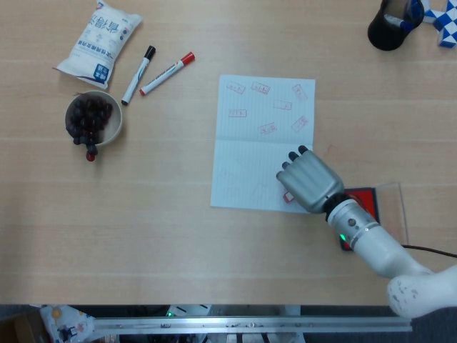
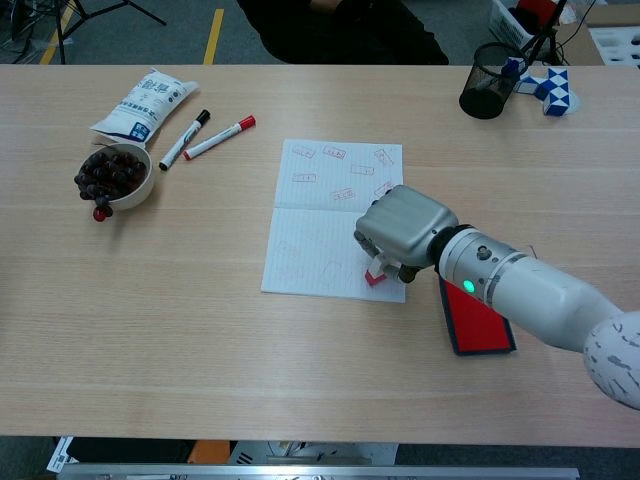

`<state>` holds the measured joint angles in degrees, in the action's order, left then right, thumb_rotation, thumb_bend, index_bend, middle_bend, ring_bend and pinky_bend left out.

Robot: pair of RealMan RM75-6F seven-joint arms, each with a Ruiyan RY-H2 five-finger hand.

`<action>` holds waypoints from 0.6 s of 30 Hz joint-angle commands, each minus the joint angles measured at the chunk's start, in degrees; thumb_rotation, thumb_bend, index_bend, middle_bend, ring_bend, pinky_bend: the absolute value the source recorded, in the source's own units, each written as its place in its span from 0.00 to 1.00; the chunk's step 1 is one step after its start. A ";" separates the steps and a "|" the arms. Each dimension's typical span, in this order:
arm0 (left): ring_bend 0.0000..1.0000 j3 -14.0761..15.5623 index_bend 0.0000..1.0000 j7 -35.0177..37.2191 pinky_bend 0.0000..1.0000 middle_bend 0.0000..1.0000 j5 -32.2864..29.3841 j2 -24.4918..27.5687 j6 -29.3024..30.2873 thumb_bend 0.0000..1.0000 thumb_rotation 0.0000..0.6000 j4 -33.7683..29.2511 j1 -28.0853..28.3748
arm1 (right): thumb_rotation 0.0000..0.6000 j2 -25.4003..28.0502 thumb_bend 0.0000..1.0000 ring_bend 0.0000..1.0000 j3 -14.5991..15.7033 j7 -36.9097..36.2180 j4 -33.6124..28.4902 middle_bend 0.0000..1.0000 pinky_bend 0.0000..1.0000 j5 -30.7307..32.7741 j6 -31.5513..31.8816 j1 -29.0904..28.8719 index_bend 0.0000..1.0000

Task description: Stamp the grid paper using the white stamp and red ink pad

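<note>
Chest view: the right hand [image 2: 402, 228] is seen over the lower right part of the grid paper [image 2: 320, 240], its fingers [image 2: 385, 262] curled down around the white stamp [image 2: 376, 274], which is held with its red face at the sheet near the bottom edge. Whether the face is actually pressed onto the paper or held just above it cannot be told from either view. In the head view the stamp [image 1: 288, 196] is almost wholly covered by the hand [image 1: 308, 181], and only a small red and white corner is shown beneath it. Several red rectangular marks are printed on the upper half of the paper. The red ink pad [image 2: 478, 322] is set on the surface just right of the paper, partly crossed by the forearm. A bowl of dark grapes [image 2: 112, 174], two markers [image 2: 205, 133] and a white packet [image 2: 145, 101] are laid at the far left, well apart from the paper. No left hand is seen in either view.
</note>
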<state>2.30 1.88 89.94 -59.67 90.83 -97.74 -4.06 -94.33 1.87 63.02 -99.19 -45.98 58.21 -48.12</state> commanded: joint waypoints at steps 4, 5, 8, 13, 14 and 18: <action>0.16 -0.01 0.15 0.32 0.10 0.11 -0.11 -0.05 0.09 0.17 1.00 0.32 -0.10 | 1.00 -0.88 0.37 0.30 0.37 1.71 0.12 0.48 0.29 1.85 0.73 -1.41 0.63; 0.16 -0.01 0.15 0.35 0.10 0.11 -0.13 -0.04 0.07 0.17 1.00 0.35 -0.10 | 1.00 -1.06 0.37 0.30 0.44 1.94 0.22 0.48 0.29 2.09 0.83 -1.60 0.63; 0.16 0.03 0.15 0.44 0.10 0.11 -0.17 -0.03 0.00 0.17 1.00 0.39 -0.12 | 1.00 -1.79 0.37 0.30 0.73 2.63 0.87 0.48 0.29 2.64 1.27 -2.14 0.64; 0.16 0.01 0.15 0.60 0.10 0.11 -0.25 -0.01 0.06 0.17 1.00 0.45 -0.19 | 1.00 -2.91 0.37 0.30 1.23 3.07 1.96 0.48 0.29 3.16 1.65 -2.76 0.64; 0.16 0.02 0.15 0.61 0.10 0.11 -0.26 -0.01 0.05 0.17 1.00 0.47 -0.20 | 1.00 -3.06 0.37 0.30 1.29 3.08 2.09 0.48 0.29 3.20 1.71 -2.84 0.64; 0.16 0.02 0.15 0.69 0.10 0.11 -0.40 -0.04 0.03 0.17 1.00 0.54 -0.26 | 1.00 -3.66 0.37 0.30 1.72 3.22 2.74 0.49 0.29 3.28 1.91 -3.15 0.65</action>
<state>2.32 2.58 89.53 -59.72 90.86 -97.20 -4.32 -97.95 3.55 66.21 -96.49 -42.71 60.09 -51.23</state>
